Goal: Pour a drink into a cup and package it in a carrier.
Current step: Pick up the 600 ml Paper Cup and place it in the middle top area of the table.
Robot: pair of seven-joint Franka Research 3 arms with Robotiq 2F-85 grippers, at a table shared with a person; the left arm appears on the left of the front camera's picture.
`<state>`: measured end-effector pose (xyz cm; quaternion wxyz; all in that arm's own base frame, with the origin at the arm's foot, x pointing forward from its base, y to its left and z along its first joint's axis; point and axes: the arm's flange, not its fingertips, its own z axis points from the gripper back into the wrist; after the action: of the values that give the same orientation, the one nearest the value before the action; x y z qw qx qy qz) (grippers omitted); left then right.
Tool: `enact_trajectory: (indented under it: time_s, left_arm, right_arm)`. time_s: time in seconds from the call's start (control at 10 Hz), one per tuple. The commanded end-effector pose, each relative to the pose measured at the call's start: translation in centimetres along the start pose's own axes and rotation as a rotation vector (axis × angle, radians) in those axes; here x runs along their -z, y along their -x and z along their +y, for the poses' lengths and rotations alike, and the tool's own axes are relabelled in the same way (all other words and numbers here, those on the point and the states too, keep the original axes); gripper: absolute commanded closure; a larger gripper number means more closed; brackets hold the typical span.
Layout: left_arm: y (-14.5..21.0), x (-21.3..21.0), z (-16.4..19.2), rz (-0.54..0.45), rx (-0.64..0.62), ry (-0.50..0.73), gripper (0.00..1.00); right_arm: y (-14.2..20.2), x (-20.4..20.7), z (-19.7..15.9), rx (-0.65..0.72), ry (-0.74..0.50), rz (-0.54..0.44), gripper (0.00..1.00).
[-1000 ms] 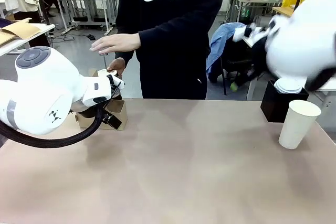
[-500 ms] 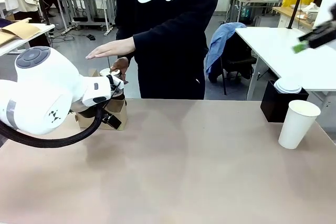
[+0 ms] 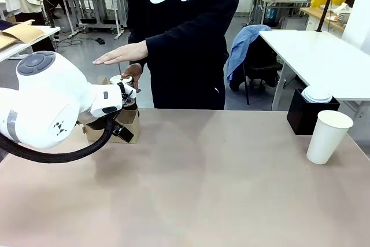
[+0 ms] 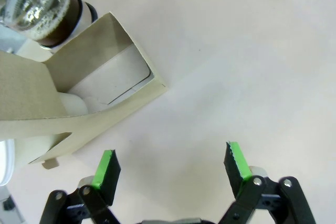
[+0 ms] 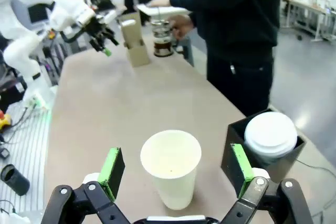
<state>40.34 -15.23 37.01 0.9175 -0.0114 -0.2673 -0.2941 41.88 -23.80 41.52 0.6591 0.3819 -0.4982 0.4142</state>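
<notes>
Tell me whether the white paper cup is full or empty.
Empty. The cup stands upright with no lid, and the right wrist view looks down into it: the inside is bare white, with nothing poured in.

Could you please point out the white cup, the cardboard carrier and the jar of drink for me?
cup [image 3: 328, 138]: front view, middle of its side wall.
carrier [image 4: 97, 40]: left wrist view, tan cardboard wall.
jar of drink [image 5: 161, 43]: right wrist view, glass body.

Grey floor [image 3: 81, 56], white table [image 3: 312, 56], blue-draped chair [image 3: 260, 65] behind.
</notes>
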Motion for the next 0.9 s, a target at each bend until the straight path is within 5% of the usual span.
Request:
enact_trajectory:
  time_s: [0.0, 0.2, 0.3, 0.7, 0.8]
  left_arm:
    - [0.0, 0.0, 0.0, -0.001, -0.001, 0.001, 0.00]
    - [0.0, 0.0, 0.0, -0.001, -0.001, 0.001, 0.00]
    - [0.0, 0.0, 0.0, -0.001, -0.001, 0.001, 0.00]
    - [0.0, 0.0, 0.0, -0.001, -0.001, 0.001, 0.00]
    - [0.0, 0.0, 0.0, -0.001, -0.001, 0.001, 0.00]
  right_arm:
    - [3.7, 1.7, -5.8, 0.007, -0.100, 0.013, 0.00]
    - [6.9, 2.9, -6.2, 0.031, -0.098, -0.060, 0.00]
    - [6.8, 3.3, -2.8, 0.057, -0.084, -0.039, 0.00]
    - [7.7, 3.2, -4.0, 0.050, -0.097, -0.055, 0.00]
    - [9.2, 3.6, -4.4, 0.036, -0.076, -0.137, 0.00]
